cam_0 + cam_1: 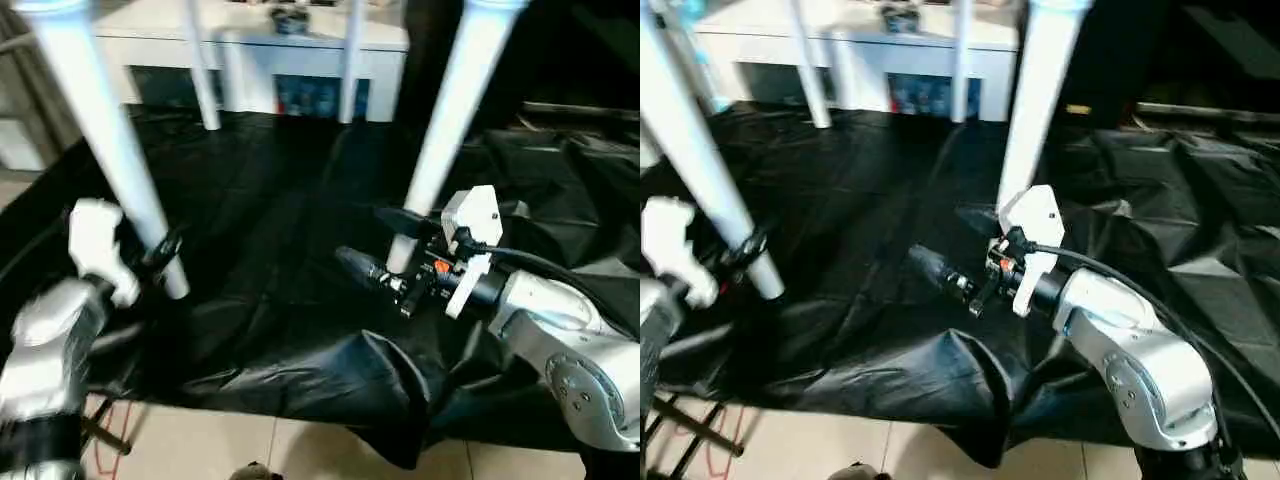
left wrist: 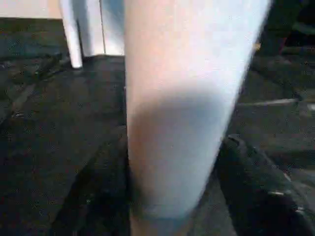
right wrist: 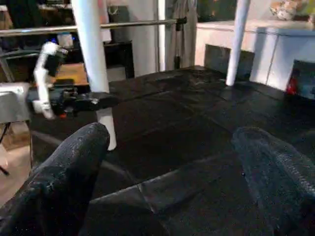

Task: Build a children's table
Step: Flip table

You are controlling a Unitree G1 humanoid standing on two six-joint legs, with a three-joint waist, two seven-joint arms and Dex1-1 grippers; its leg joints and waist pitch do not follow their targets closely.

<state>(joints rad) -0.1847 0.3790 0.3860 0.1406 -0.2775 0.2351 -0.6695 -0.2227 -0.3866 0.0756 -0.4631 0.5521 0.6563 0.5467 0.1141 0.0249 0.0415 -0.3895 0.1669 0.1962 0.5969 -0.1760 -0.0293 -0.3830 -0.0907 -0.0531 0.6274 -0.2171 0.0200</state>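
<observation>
- Where the black cloth (image 1: 280, 200) hangs over the near edge of the work table, a bit of pale floor (image 1: 200, 440) shows below it.
- On this cloth stands the children's table (image 1: 110, 130). It is right way up, with its feet down on the cloth.
- Its legs are long white tubes. Their long way runs up and down, and their tops go up past the top of the head views.
- Nearest on the robot's left is the left gripper (image 1: 168, 248). It reaches to the low end of the near left leg (image 2: 182, 108), just above the foot.
- From the left wrist, this leg stands between the two black fingers (image 2: 256, 187). I cannot tell if they squeeze it or just sit beside it.
- On the robot's right is the right gripper (image 1: 375, 240). Its two black fingers (image 3: 64, 182) are spread far apart, with just cloth between them.
- It lies low over the cloth and points in toward the middle. The foot of the near right leg (image 1: 455, 110) is right behind it.
- In the head views both near legs look slanted, with tops leaning out and feet closer in.
- Farther back stand the two far legs (image 1: 205, 85), thin and nearly straight up.
- Behind them, past the cloth, is a white cabinet (image 1: 250, 40).
</observation>
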